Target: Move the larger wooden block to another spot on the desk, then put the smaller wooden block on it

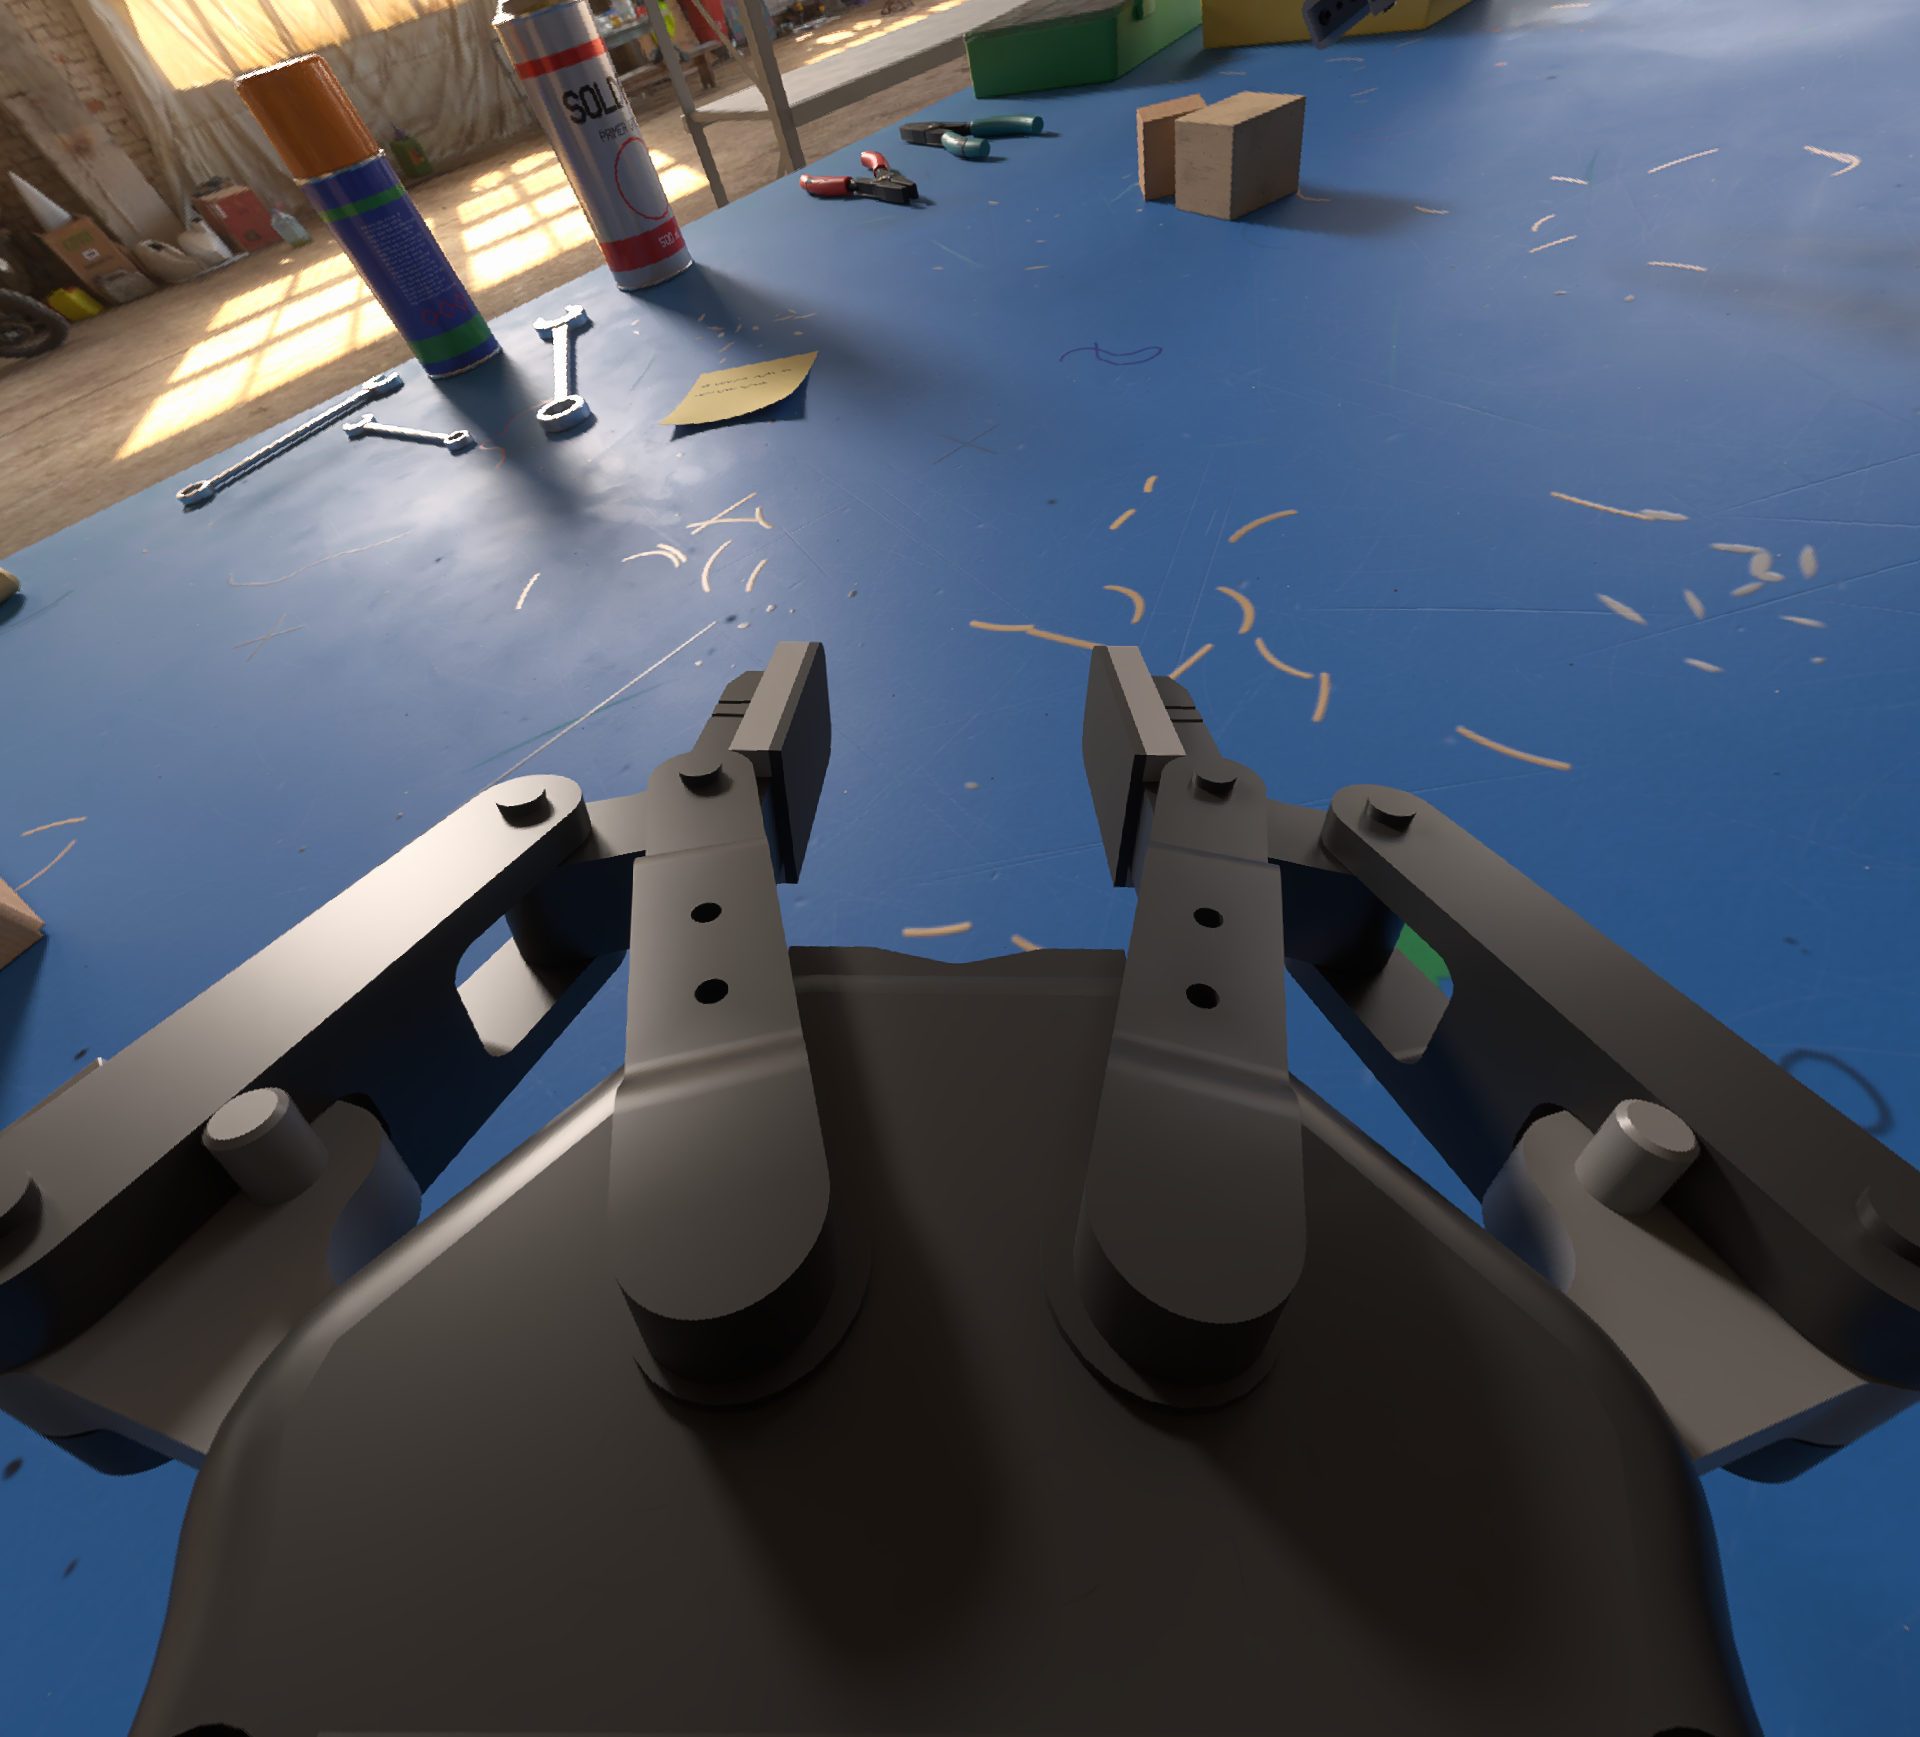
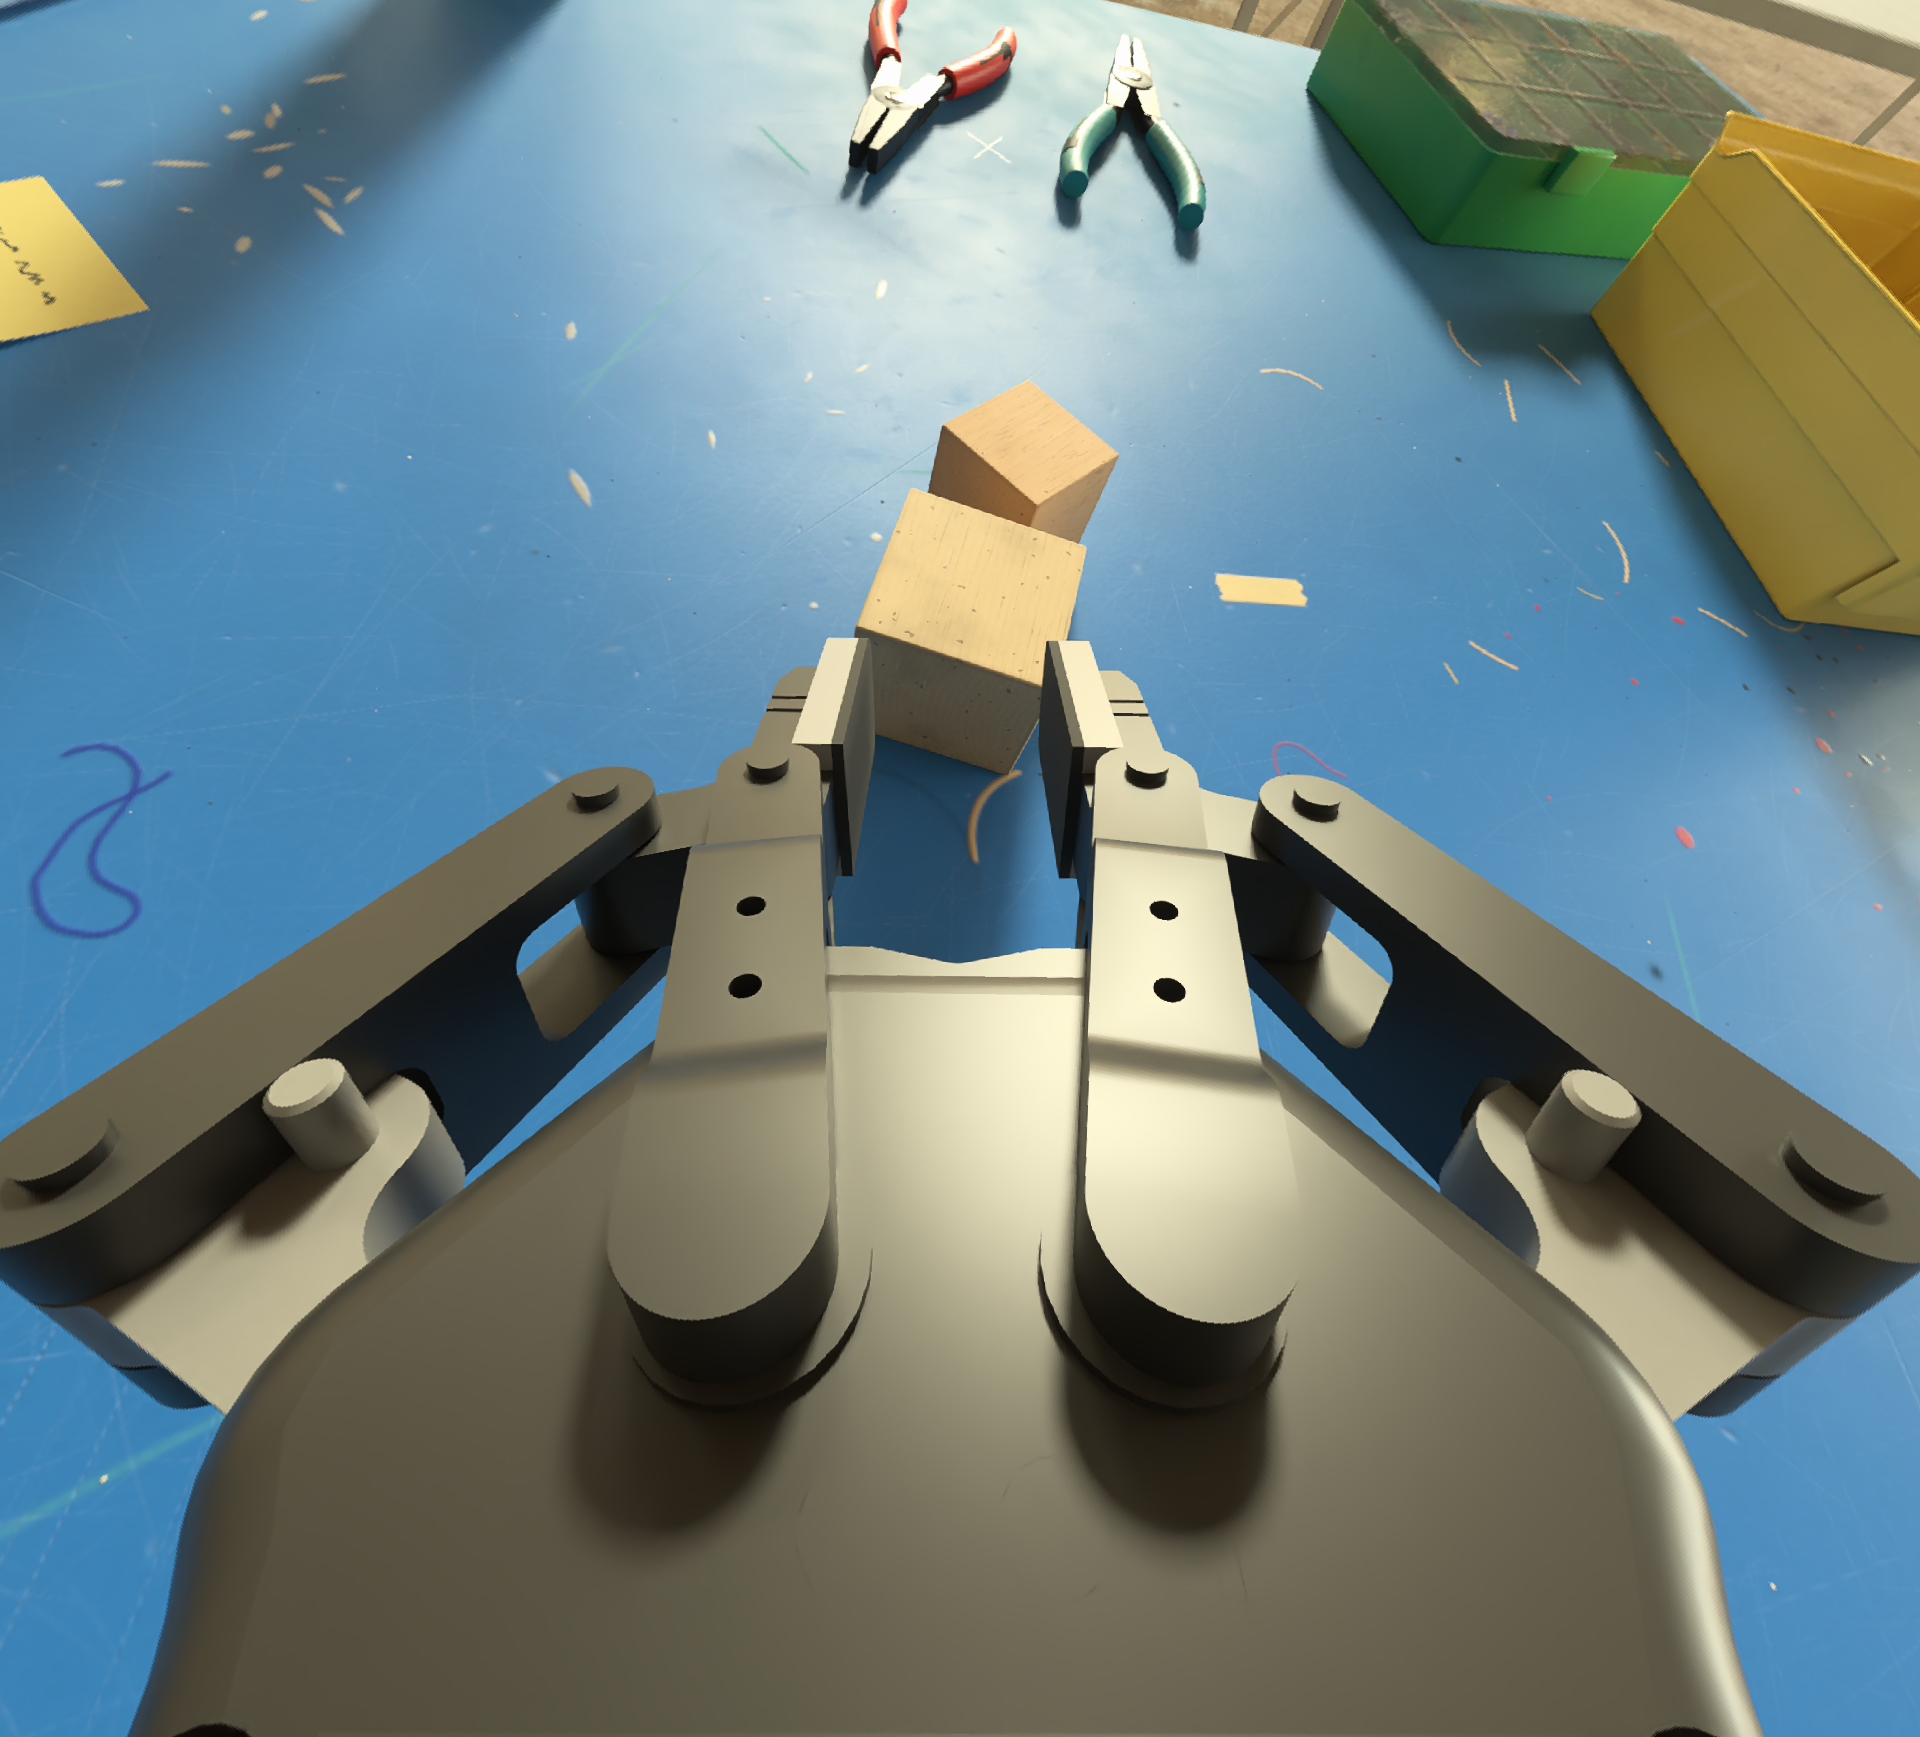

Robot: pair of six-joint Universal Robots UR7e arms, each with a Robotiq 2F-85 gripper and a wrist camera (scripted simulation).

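The larger wooden block (image 2: pixel 971 617), pale, stands on the blue desk (image 2: pixel 416 544). The smaller, darker wooden block (image 2: pixel 1023 461) stands right behind it, touching or nearly touching. My right gripper (image 2: pixel 956 664) is open and empty, raised over the desk, and the larger block shows just beyond its fingertips. In the left wrist view both blocks stand far off, the larger (image 1: pixel 1236 155) and the smaller (image 1: pixel 1164 144), with the right gripper (image 1: pixel 1335 14) up and beyond them. My left gripper (image 1: pixel 956 679) is open and empty, low over the desk (image 1: pixel 1039 440).
Red pliers (image 2: pixel 925 82) and teal pliers (image 2: pixel 1132 129) lie beyond the blocks. A green box (image 2: pixel 1486 139) and a yellow bin (image 2: pixel 1787 399) stand to the right. Two spray cans (image 1: pixel 364 212) (image 1: pixel 582 98), wrenches (image 1: pixel 561 368) and a yellow note (image 1: pixel 743 388) are at the left.
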